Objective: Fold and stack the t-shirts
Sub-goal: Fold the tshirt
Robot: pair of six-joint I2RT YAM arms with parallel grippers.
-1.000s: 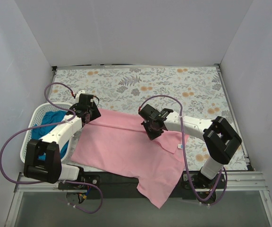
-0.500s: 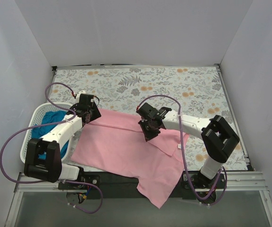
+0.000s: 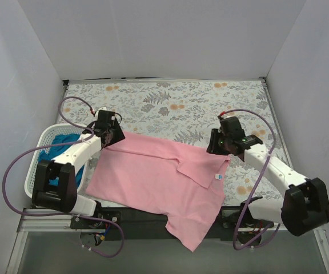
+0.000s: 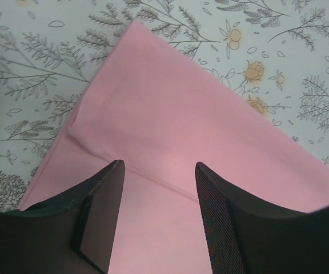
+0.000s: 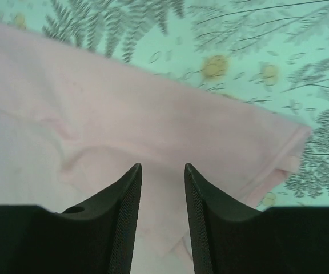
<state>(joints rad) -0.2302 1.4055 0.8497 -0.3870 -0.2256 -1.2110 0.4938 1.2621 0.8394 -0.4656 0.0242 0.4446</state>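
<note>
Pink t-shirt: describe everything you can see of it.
The pink t-shirt, soft and unprinted, lies spread mostly flat on the floral table, one layer folded over, a white tag showing. Its near corner drapes over the table's front edge. Both open, the left gripper and right gripper hover over its far-left and right corners.

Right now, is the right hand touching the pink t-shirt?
No. The right wrist view shows the open right hand over the pink t-shirt, not touching it.
</note>
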